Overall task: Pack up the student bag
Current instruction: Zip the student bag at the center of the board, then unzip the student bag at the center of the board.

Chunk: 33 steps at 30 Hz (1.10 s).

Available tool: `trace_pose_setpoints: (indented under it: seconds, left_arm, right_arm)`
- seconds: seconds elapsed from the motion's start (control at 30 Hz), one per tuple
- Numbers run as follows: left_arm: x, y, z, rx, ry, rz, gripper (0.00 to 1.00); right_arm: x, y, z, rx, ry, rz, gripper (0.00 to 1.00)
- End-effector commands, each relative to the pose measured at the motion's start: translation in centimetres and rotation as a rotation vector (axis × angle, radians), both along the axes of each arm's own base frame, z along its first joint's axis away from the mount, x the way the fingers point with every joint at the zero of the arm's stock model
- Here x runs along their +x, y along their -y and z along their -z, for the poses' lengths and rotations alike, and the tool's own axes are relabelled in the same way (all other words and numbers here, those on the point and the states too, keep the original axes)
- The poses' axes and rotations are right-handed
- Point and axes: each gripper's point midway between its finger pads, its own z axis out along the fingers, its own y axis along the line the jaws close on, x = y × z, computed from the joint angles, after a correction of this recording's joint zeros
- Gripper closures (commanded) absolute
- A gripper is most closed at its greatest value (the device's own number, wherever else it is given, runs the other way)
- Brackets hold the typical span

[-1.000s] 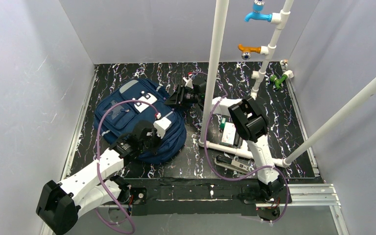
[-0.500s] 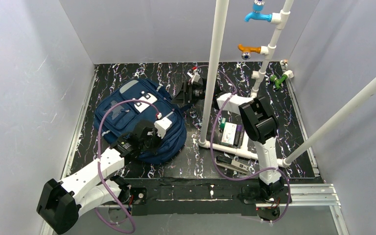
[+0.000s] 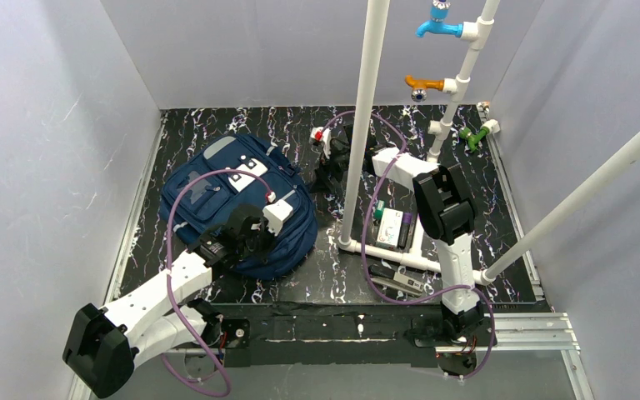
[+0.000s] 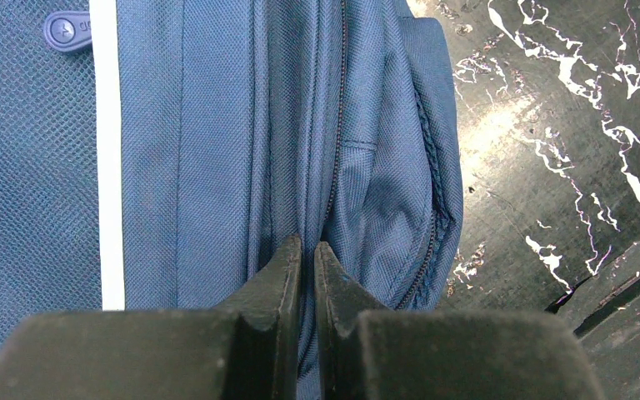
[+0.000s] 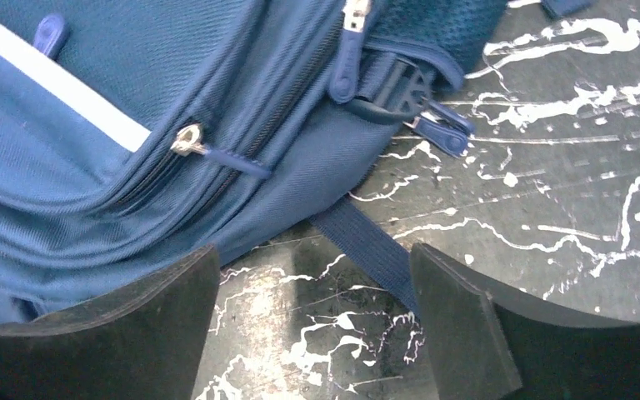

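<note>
Black counter (image 3: 321, 250) with white marbling, walled in by pale grey panels on three sides.

On its left half, lying flat and front side up: the student bag (image 3: 217, 179), navy blue, with a white patch and a front pocket on top.

To the right of the bag: a white pipe frame (image 3: 367, 100), upright from the counter, with a slanted pipe off to the right edge.

Left arm (image 3: 167, 287), white with dark joints, reaching from the near left corner to the bag's near right edge. Right arm (image 3: 446, 208) stretched from the near edge past the frame toward the bag's far right corner, partly hidden behind the upright pipe.

Left hand (image 4: 308, 248) pressed together, pinching a fold of the bag's fabric right at a zip line, the cloth creased toward the tips.

Right hand (image 5: 315, 250) spread wide, low over the counter just beside the bag's edge, gripping nothing; only bare counter and a navy strap (image 5: 367, 246) between its dark fingers (image 5: 133, 333).

Inside the frame's base: a flat white and dark packet (image 3: 392, 227). Nearer the arms' bases: a long grey and black item (image 3: 396, 279), too small to identify.

On the frame's far pipe: a blue tap (image 3: 435, 25) highest, an orange tap (image 3: 423, 83) below it, a green tap (image 3: 472, 136) lowest, near the counter.

At the bag's corner, in the right wrist view: a dark buckle (image 5: 392, 92), a blue zip pull (image 5: 346, 58) beside it and a metal zip slider (image 5: 185, 140) further left, under a white stripe (image 5: 58, 83).
</note>
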Motion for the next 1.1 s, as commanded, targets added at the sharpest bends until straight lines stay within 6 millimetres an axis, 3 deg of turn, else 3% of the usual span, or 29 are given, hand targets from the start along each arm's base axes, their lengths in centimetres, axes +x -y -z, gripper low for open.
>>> trace_pose_setpoints:
  seconds: [0.0,0.2,0.57,1.07]
  left_arm:
    - [-0.6,1.3,-1.1,-0.053,-0.023,0.043,1.00]
    - [-0.7,1.5,-1.1,-0.062,-0.025,0.048,1.00]
    - [-0.7,1.7,-1.1,-0.066,-0.029,0.055,1.00]
    - [-0.7,1.7,-1.1,-0.068,-0.029,0.058,1.00]
  right_arm:
    - [-1.6,-0.9,-3.2,0.072,0.233,-0.262,0.16]
    - [-2.0,-2.1,-4.8,0.151,0.273,-0.320,0.31]
    - [-3.1,-4.4,-5.5,0.227,0.272,-0.400,0.31]
    - [-2.8,-4.2,-2.0,0.122,0.258,-0.406,0.41]
